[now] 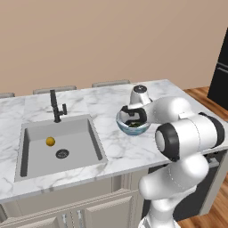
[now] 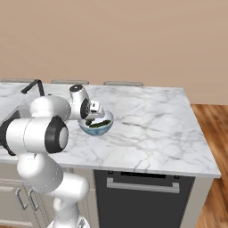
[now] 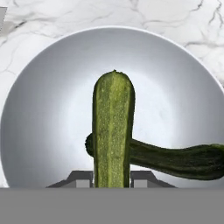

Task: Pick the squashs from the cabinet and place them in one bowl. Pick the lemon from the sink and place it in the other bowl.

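Observation:
My gripper (image 3: 112, 180) is shut on one dark green squash (image 3: 113, 127), which points away from the hand over the pale blue-white bowl (image 3: 43, 74). The second squash (image 3: 183, 159) lies across the bowl's bottom, under the held one. In the base views the gripper (image 1: 133, 116) (image 2: 94, 116) reaches down into this bowl (image 1: 120, 125) (image 2: 104, 129) on the marble counter. A small yellow lemon (image 1: 50, 141) rests in the grey sink (image 1: 84, 129), left of its drain. The red bowl is out of view.
A black faucet (image 1: 55, 107) (image 2: 33, 87) stands behind the sink. The marble island counter (image 2: 151, 129) stretches right of the bowl. A dark appliance (image 1: 220, 71) stands at the far right, and a dishwasher front (image 2: 142, 196) sits below the counter.

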